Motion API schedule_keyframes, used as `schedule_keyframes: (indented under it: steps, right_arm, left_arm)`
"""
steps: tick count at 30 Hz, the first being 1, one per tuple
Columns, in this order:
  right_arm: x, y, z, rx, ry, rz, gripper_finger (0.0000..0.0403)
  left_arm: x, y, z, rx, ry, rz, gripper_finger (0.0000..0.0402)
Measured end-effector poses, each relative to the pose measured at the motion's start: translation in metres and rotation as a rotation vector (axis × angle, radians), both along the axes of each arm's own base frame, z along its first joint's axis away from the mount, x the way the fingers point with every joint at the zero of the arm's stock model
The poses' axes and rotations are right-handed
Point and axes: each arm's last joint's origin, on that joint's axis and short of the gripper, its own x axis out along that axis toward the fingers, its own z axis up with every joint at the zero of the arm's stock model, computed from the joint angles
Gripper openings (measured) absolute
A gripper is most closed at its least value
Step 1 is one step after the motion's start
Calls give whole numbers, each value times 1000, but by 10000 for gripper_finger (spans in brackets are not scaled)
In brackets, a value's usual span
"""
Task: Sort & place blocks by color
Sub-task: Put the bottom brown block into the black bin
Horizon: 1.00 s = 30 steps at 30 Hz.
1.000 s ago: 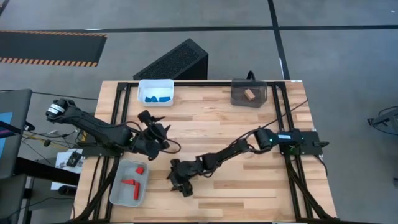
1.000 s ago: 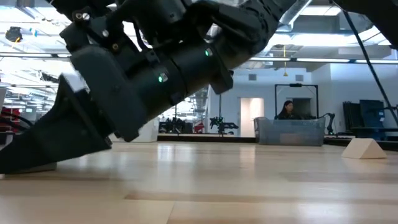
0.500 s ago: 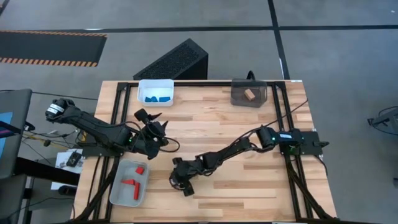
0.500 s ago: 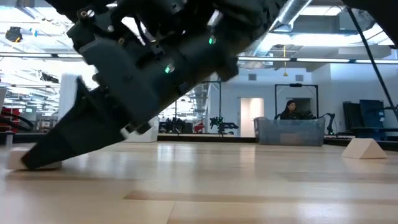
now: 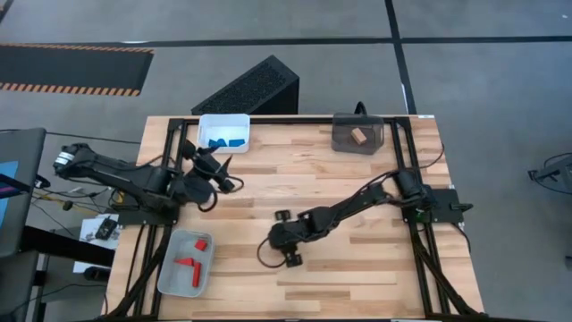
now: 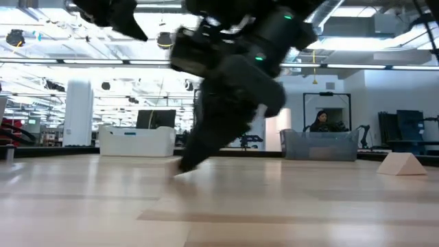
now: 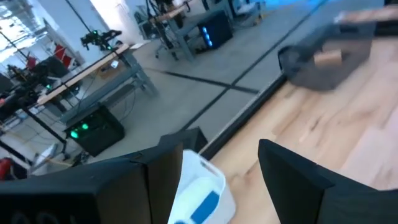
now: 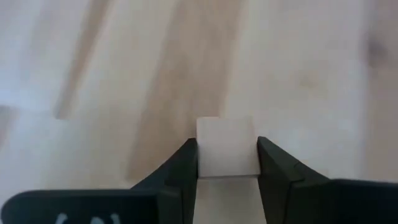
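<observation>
Left gripper (image 5: 214,165) sits at the left of the high view, just below the white bin (image 5: 224,131), with its fingers spread apart and nothing between them; its wrist view looks across that bin toward the far side of the table. Blue blocks (image 5: 225,141) lie inside the white bin at upper left, and red blocks (image 5: 191,261) lie in the grey bin (image 5: 186,262) at lower left. Toward the lower centre of the high view, the right gripper (image 5: 288,240) is down at the table (image 5: 357,277). Its wrist view shows the two fingers (image 8: 184,168) pressed against opposite flat sides of a plain wooden cube (image 8: 227,147), so it is closed on that block.

Judging by its look, the cube is light, rigid and unlikely to break. Its smooth faces could slip if the squeeze is off-centre, so taking it across two parallel faces near the middle, as here, seems the sound hold. Whether it rests on the table or is lifted just clear cannot be told.

At upper right of the high view stands the dark tinted bin (image 5: 357,133), already holding one wooden block (image 5: 358,135); it is well apart from the cube. A wooden wedge (image 6: 402,163) shows at the right edge of the low view. Bare tabletop lies between cube and dark bin, so nothing appears to block the way, though the bin's wall would need clearing.
</observation>
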Motion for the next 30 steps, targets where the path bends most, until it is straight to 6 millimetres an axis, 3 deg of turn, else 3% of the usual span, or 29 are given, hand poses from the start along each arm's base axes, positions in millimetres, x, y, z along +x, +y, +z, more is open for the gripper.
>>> schedule_keyframes:
  steps: [5,8,16,23,30]
  right_arm:
    - [-43,-25,10,-30,3,-176,132]
    - [-71,-42,19,-72,-12,-292,137]
    - [-144,-90,41,-219,-48,-553,138]
    - [-185,-158,63,-259,-79,-835,140]
    - [-221,-237,70,-253,-69,-1174,153]
  left_arm:
    - [7,7,12,-18,-46,-66,203]
    - [19,13,7,-49,-1,-132,203]
    - [55,32,-19,-78,53,-93,203]
    - [77,42,-23,-119,-2,-244,203]
    - [80,43,-25,-132,-2,-275,203]
